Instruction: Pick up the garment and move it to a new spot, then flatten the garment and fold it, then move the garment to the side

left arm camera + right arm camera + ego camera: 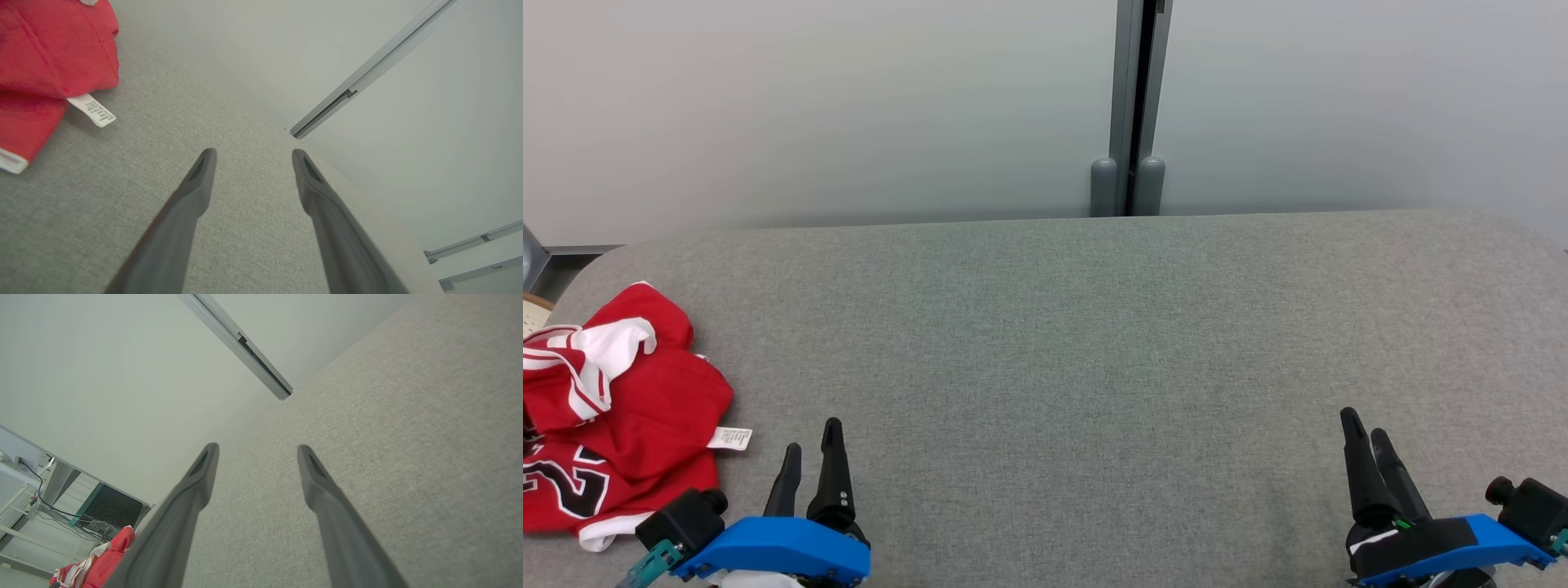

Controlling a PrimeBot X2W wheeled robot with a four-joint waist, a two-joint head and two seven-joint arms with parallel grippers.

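Jersey (621,408), red with white trim and a black numeral, lies crumpled at the far left end of the grey padded table (1094,351), and part of it runs past the head view's left border. A white label (729,438) pokes out of its nearest fold onto the bare cloth. The left gripper (812,435) sits just beside that label, fingers spread and holding nothing. The right gripper (1364,423) sits well apart at the opposite end, its fingers also parted and empty, as its own wrist view makes plain.

The pick-up does not appear to have begun, and the heap's position looks like the main hazard. It is bunched close to the table's rounded end, so a sideways nudge from an approaching finger could push it over the edge instead of gathering it. A pinch that catches only the label or one thin layer may slip, or may lift the jersey in a twisted rope that resists flattening. Grabbing several folds at once would likely carry the tangle along to the new spot. The right arm would also have to make a long reach across the table to help.
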